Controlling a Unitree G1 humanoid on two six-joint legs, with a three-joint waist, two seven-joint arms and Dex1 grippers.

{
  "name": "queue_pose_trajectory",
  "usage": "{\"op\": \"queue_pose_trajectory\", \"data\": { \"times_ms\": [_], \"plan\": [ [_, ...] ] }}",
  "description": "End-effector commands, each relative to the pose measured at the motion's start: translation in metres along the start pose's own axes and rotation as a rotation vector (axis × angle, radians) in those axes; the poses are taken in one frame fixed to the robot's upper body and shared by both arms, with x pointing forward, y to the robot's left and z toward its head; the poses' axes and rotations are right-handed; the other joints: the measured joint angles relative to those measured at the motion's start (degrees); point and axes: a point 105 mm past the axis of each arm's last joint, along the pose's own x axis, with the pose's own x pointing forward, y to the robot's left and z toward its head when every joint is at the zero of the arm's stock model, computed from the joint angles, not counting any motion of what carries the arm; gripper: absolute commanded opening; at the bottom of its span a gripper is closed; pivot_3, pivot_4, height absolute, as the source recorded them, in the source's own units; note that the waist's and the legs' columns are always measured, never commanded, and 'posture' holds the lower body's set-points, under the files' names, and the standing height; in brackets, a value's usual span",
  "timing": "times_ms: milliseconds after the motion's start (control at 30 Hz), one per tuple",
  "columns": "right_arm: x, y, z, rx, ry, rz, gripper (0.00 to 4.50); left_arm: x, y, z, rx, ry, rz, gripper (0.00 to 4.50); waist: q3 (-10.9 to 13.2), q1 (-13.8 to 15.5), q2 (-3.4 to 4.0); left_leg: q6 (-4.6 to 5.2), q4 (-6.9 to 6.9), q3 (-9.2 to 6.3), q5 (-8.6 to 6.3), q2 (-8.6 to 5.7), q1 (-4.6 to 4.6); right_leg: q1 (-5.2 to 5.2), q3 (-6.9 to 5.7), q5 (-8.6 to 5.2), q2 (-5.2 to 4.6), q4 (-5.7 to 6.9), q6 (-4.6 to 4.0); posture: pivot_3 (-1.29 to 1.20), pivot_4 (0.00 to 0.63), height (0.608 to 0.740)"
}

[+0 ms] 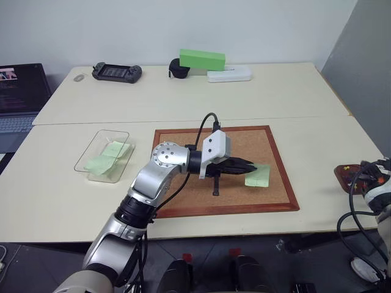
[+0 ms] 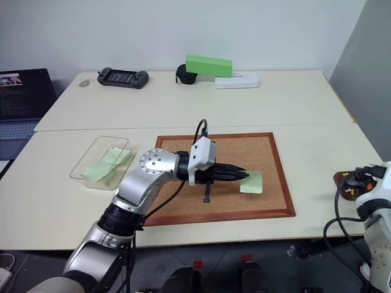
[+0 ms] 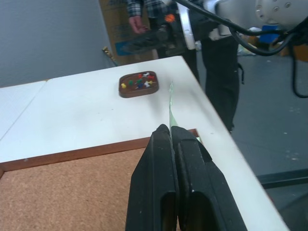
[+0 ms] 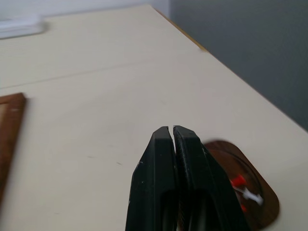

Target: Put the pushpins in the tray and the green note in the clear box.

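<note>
Your left pincer is clamped shut on the green note, pinching it by one edge over the cork board. From the left wrist camera you can see the paper standing edge-on, rising from between the closed fingertips. The note hangs over the right-hand part of the board, close to its right frame.

Your right pincer is also closed, fingers pressed together with nothing between them. It sits at the right edge of the tabletop, just beside the tray. You can see the tray near that right edge, well apart from the cork board, with the pushpins lying inside it in mixed colours: red, yellow, green, white and blue. The right wrist camera catches a red one and a white one in the dish.

Look to the left side of the tabletop for the clear box; it lies just left of the cork board and already has pale green slips in it.

Along the far edge you have a bright green block resting on a dark object, a white flat case beside it, and a handheld controller further left. A laptop stands off the left edge. A person stands beyond the tabletop in the left wrist view.
</note>
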Motion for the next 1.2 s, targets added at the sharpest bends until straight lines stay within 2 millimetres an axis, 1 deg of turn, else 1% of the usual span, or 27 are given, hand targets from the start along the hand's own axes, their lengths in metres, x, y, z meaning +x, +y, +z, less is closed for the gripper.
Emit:
{"op": "queue_pose_trajectory", "data": {
  "times_ms": [33, 167, 233, 333, 400, 433, 500, 533, 567, 600, 633, 667, 733, 767, 800, 833, 967, 1000, 1133, 1200],
  "plan": [
    [0.011, -0.005, 0.004, 0.047, -0.008, -0.016, 0.0, 0.01, -0.001, -0.004, 0.089, 0.025, -0.015, 0.03, 0.0, -0.1, 0.05, 0.0, -0.02, 0.04, 0.0, -0.01, 0.01, 0.0, 0.01, 0.0, 0.03, 0.0, 0.0, 0.0, 0.15, 0.74],
    [0.019, -0.012, 0.007, 0.05, -0.012, -0.021, 0.0, 0.011, -0.004, -0.005, 0.079, 0.014, -0.017, 0.03, 0.0, 0.0, 0.07, 0.0, -0.02, 0.06, 0.0, 0.0, -0.01, -0.01, -0.02, 0.0, 0.08, 0.0, 0.0, 0.0, 0.15, 0.74],
    [0.023, -0.018, 0.006, 0.058, -0.007, -0.034, 0.0, 0.011, -0.005, -0.006, 0.075, 0.015, -0.014, 0.03, 0.0, 0.1, 0.07, 0.0, -0.02, 0.07, 0.0, 0.0, -0.02, 0.0, -0.01, 0.0, 0.04, 0.0, 0.0, 0.0, 0.15, 0.74],
    [0.027, -0.021, 0.004, 0.064, -0.002, -0.036, 0.0, 0.008, -0.005, -0.006, 0.068, 0.015, -0.009, 0.03, 0.0, 0.1, 0.07, 0.0, -0.01, 0.07, 0.0, 0.01, -0.04, 0.0, -0.01, 0.0, 0.04, -0.01, 0.0, 0.0, 0.15, 0.74],
    [0.028, -0.021, 0.002, 0.071, 0.007, -0.029, 0.47, 0.006, -0.004, -0.009, 0.067, 0.029, -0.002, 0.0, 0.0, 0.0, 0.07, 0.0, -0.01, 0.07, 0.0, 0.01, -0.03, 0.0, -0.01, 0.0, 0.04, -0.01, 0.0, 0.0, 0.15, 0.74],
    [0.029, -0.02, 0.0, 0.074, 0.01, -0.029, 0.61, 0.004, -0.003, -0.011, 0.066, 0.034, 0.001, 0.0, 0.0, 0.0, 0.07, 0.0, -0.01, 0.07, 0.0, 0.01, -0.03, 0.0, -0.01, 0.0, 0.05, 0.0, 0.0, 0.0, 0.15, 0.74],
    [0.03, -0.02, -0.001, 0.074, 0.012, -0.027, 1.14, 0.003, -0.002, -0.011, 0.065, 0.037, 0.006, 0.0, 0.0, 0.0, 0.09, 0.0, -0.01, 0.08, 0.0, 0.02, -0.01, 0.0, 0.0, 0.0, 0.06, 0.01, 0.0, 0.0, 0.15, 0.74],
    [0.03, -0.02, -0.001, 0.073, 0.012, -0.027, 1.28, 0.002, -0.002, -0.011, 0.066, 0.038, 0.007, 0.0, 0.0, 0.0, 0.09, 0.0, -0.01, 0.08, 0.0, 0.02, -0.01, 0.0, 0.01, 0.0, 0.05, 0.01, 0.0, 0.0, 0.15, 0.74],
    [0.031, -0.02, -0.001, 0.073, 0.011, -0.024, 1.58, 0.002, -0.002, -0.011, 0.066, 0.038, 0.008, 0.0, 0.0, 0.0, 0.09, 0.0, -0.01, 0.07, 0.0, 0.02, -0.02, 0.0, 0.0, 0.0, 0.05, 0.01, 0.0, 0.0, 0.15, 0.74],
    [0.031, -0.019, 0.0, 0.072, 0.009, -0.022, 1.73, 0.002, -0.002, -0.011, 0.067, 0.038, 0.009, 0.0, 0.0, 0.0, 0.09, 0.0, 0.0, 0.07, 0.0, 0.02, -0.02, 0.0, 0.01, 0.0, 0.05, 0.01, 0.0, 0.0, 0.15, 0.74],
    [0.031, -0.019, 0.0, 0.071, 0.007, -0.021, 2.05, 0.002, -0.002, -0.011, 0.067, 0.038, 0.009, 0.0, 0.0, 0.0, 0.09, 0.0, -0.01, 0.07, 0.0, 0.02, -0.02, 0.0, 0.0, 0.0, 0.05, 0.01, 0.0, 0.0, 0.15, 0.74],
    [0.031, -0.019, 0.0, 0.069, 0.008, -0.021, 2.2, 0.002, -0.002, -0.01, 0.067, 0.038, 0.01, 0.0, 0.0, 0.0, 0.09, 0.0, -0.01, 0.06, 0.0, 0.02, -0.02, 0.0, -0.01, 0.0, 0.05, 0.01, 0.0, 0.0, 0.15, 0.74],
    [0.031, -0.019, 0.0, 0.066, 0.005, -0.02, 2.75, 0.002, -0.002, -0.01, 0.067, 0.036, 0.009, 0.0, 0.0, 0.0, 0.09, 0.0, -0.01, 0.06, 0.0, 0.03, -0.03, 0.0, -0.02, 0.0, 0.05, 0.01, 0.0, 0.0, 0.15, 0.74],
    [0.032, -0.02, 0.0, 0.063, 0.005, -0.021, 2.92, 0.002, -0.003, -0.01, 0.067, 0.035, 0.007, 0.0, 0.0, 0.0, 0.09, 0.0, -0.01, 0.05, 0.0, 0.03, -0.03, 0.0, -0.02, 0.0, 0.05, 0.0, 0.0, 0.0, 0.15, 0.74],
    [0.032, -0.02, 0.0, 0.061, 0.004, -0.021, 3.2, 0.003, -0.003, -0.009, 0.067, 0.033, 0.005, 0.0, 0.0, 0.0, 0.09, 0.0, -0.01, 0.06, 0.0, 0.03, -0.03, 0.0, -0.02, 0.0, 0.05, 0.0, 0.0, 0.0, 0.15, 0.74],
    [0.032, -0.02, 0.001, 0.055, 0.001, -0.022, 3.34, 0.003, -0.004, -0.009, 0.067, 0.033, 0.004, 0.0, 0.0, 0.0, 0.09, 0.0, -0.01, 0.06, 0.0, 0.03, -0.03, 0.0, -0.01, 0.0, 0.05, 0.0, 0.0, 0.0, 0.15, 0.74],
    [0.033, -0.019, 0.001, 0.002, -0.005, -0.018, 4.31, 0.002, -0.005, -0.008, 0.065, 0.032, 0.0, 0.0, 0.0, 0.0, 0.1, 0.0, -0.01, 0.06, 0.0, 0.03, -0.02, 0.0, -0.01, 0.0, 0.05, 0.0, 0.0, 0.0, 0.15, 0.74],
    [0.033, -0.019, 0.001, -0.005, -0.007, -0.019, 4.44, 0.002, -0.005, -0.008, 0.065, 0.032, -0.001, 0.0, 0.0, 0.0, 0.1, 0.0, -0.01, 0.07, 0.0, 0.02, -0.02, 0.0, -0.01, 0.0, 0.05, 0.0, 0.0, 0.0, 0.15, 0.74],
    [0.034, -0.017, 0.003, -0.018, -0.022, -0.014, 4.44, 0.001, -0.005, -0.008, 0.064, 0.034, -0.003, 0.0, 0.0, 0.0, 0.09, 0.0, -0.01, 0.06, 0.0, 0.03, -0.02, 0.0, -0.02, 0.0, 0.05, 0.0, 0.0, 0.0, 0.15, 0.74],
    [0.032, -0.011, 0.005, -0.027, -0.028, 0.018, 4.44, 0.0, -0.005, -0.008, 0.063, 0.034, -0.002, 0.0, 0.0, 0.0, 0.09, 0.0, -0.01, 0.06, 0.0, 0.03, -0.02, 0.0, -0.01, 0.0, 0.05, 0.0, 0.0, 0.0, 0.15, 0.74]
  ]
}}
